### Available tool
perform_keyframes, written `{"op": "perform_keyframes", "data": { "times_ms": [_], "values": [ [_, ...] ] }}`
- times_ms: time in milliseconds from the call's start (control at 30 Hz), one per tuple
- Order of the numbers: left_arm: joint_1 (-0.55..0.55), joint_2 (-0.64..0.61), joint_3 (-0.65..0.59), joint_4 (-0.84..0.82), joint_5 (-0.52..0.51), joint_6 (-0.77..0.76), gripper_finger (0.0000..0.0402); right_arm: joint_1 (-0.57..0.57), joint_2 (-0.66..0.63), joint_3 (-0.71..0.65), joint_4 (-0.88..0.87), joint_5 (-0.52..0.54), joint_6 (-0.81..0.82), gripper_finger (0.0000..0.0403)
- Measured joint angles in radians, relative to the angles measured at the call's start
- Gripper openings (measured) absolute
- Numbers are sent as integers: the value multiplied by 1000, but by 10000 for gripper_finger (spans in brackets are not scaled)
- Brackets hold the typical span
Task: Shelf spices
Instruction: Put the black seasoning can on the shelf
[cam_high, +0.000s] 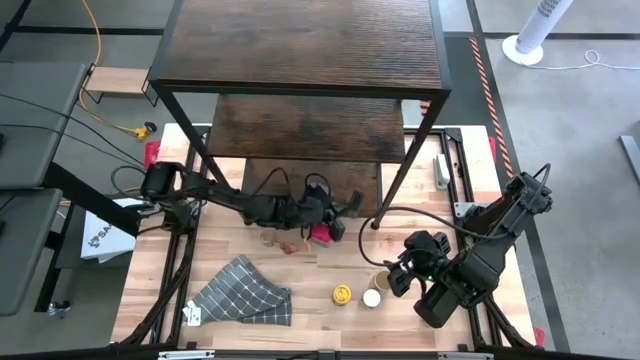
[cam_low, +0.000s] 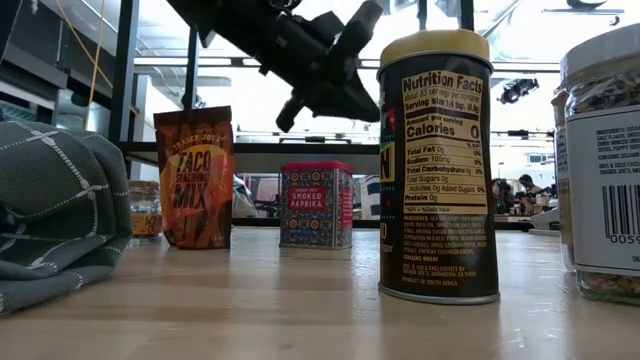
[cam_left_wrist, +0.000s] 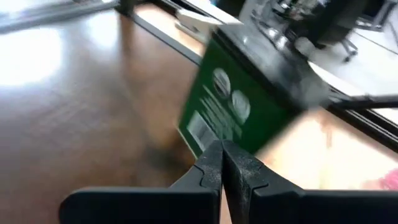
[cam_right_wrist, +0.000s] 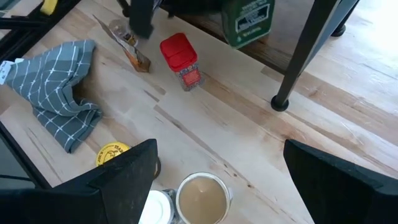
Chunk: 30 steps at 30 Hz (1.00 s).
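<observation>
The shelf (cam_high: 310, 50) stands at the table's far side. A green tin (cam_right_wrist: 249, 22) with a dark lid stands on its lowest board (cam_left_wrist: 74, 112), near that board's front edge. My left gripper (cam_left_wrist: 222, 155) is shut, its tips right at the tin's lower side. On the table lie a taco mix packet (cam_low: 195, 180), a red paprika tin (cam_right_wrist: 180, 59), a yellow-lidded tin (cam_low: 438, 165), a white-lidded jar (cam_high: 371, 297) and a tan-lidded jar (cam_right_wrist: 202, 199). My right gripper (cam_right_wrist: 230, 180) hangs open above the tan-lidded jar, touching nothing. My left gripper points its shut fingertips (cam_left_wrist: 214, 152) at the green tin's lower side (cam_left_wrist: 205, 134), slanting down from the table's left. Whether the tips touch the tin, I cannot tell.
A grey checked cloth (cam_high: 240, 292) lies bunched at the near left. A small jar (cam_low: 145, 210) stands beside the taco packet. The shelf's black leg (cam_right_wrist: 280, 102) stands on the table between the red tin and my right arm. A small light-wood stand (cam_high: 115, 82) sits off the far left.
</observation>
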<state>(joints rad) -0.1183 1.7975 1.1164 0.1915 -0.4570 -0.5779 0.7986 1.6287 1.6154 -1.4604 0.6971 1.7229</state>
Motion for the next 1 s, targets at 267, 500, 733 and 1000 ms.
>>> {"op": "perform_keyframes", "data": {
  "times_ms": [267, 500, 733, 1000],
  "values": [
    [-10, -70, 1, -76, 28, 83, 0, 0, 0, 0, -6, -17, 0, 346],
    [-12, -61, 1, -115, 144, 142, 0, -24, 16, -57, 184, 4, -82, 327],
    [24, -95, 0, -144, 84, 216, 0, -52, 67, -209, 331, 152, 180, 138],
    [99, -101, -10, -180, 269, 318, 0, -60, 63, -487, 762, 334, 428, 3]
  ]
}}
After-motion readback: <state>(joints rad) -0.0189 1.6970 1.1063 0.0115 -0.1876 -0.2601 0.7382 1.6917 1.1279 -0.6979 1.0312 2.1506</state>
